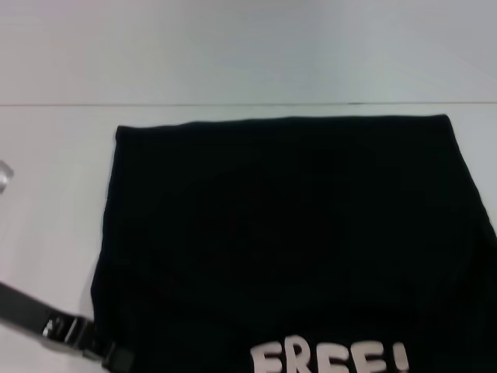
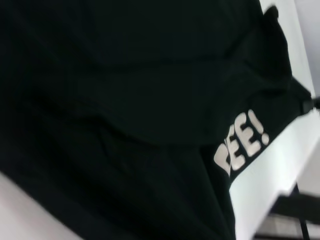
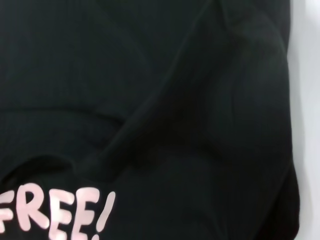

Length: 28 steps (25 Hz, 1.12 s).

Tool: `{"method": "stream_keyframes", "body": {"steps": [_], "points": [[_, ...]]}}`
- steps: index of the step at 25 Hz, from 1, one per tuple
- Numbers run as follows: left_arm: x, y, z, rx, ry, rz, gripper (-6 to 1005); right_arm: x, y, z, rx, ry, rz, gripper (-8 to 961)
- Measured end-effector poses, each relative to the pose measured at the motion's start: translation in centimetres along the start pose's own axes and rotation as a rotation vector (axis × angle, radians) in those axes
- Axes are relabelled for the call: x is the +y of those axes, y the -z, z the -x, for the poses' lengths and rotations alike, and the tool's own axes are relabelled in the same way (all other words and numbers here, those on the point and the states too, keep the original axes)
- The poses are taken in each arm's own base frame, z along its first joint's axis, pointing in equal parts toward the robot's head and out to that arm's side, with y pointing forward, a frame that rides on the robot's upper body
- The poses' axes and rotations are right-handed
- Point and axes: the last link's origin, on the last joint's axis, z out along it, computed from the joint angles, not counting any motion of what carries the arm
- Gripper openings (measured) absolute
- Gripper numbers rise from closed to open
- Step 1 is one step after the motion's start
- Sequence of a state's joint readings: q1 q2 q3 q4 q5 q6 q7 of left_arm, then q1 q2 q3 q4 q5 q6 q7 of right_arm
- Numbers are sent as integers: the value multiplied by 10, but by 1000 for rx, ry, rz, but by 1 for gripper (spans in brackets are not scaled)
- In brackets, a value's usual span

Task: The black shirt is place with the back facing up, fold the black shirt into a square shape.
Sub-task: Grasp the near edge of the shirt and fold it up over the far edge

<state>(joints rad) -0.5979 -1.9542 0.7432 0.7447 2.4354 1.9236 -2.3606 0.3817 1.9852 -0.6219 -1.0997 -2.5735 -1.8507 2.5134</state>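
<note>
From the head we look forward and down on the black shirt (image 1: 287, 233) spread over the white tabletop (image 1: 46, 194). Both wrist cameras sit close above that shirt, and all three views share its white lettering (image 1: 330, 359).

A white table (image 1: 54, 202) carries the black shirt (image 1: 287, 225), spread with raised folds, white "FREE!" lettering (image 1: 330, 357) showing.

Black shirt (image 1: 287, 217) soft matt cloth, table (image 1: 46, 155) smooth white matt

The black shirt (image 1: 287, 233) lies spread on the table (image 1: 46, 202) (lettering at its near edge).
</note>
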Motion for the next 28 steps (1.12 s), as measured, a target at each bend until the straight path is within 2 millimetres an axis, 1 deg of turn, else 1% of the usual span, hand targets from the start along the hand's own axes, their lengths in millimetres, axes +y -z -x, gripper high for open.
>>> {"method": "stream_keyframes", "body": {"steps": [3, 5, 7, 10, 12, 14, 16, 17, 19, 21, 25, 28], "points": [[2, -3, 8, -40, 0, 5, 32, -5, 4, -13, 12, -31, -1, 76], [1, -1, 8, -34, 0, 4, 32, -7, 6, -14, -5, -37, 12, 78], [3, 4, 2, -8, -10, 6, 32, -5, 6, -8, -34, -23, 42, 80], [9, 22, -16, 101, -37, 39, 32, 5, 13, 12, -117, 27, 122, 83], [12, 34, -27, 175, -35, 55, 33, 12, 24, 28, -200, 52, 168, 85], [10, 47, -43, 257, 0, 30, 35, 17, 36, 44, -283, 72, 195, 87], [5, 54, -59, 317, 40, -22, 40, 21, 44, 63, -354, 79, 202, 89], [2, 56, -68, 349, 59, -54, 42, 22, 46, 71, -379, 77, 198, 90], [-2, 56, -82, 397, 81, -97, 46, 22, 41, 88, -414, 63, 178, 92], [-8, 52, -94, 439, 95, -137, 51, 21, 29, 101, -424, 48, 161, 94], [-18, 42, -106, 492, 121, -207, 59, 15, 2, 117, -438, 14, 113, 98], [-21, 39, -112, 515, 125, -236, 66, 16, -4, 128, -471, 9, 85, 100]]}}
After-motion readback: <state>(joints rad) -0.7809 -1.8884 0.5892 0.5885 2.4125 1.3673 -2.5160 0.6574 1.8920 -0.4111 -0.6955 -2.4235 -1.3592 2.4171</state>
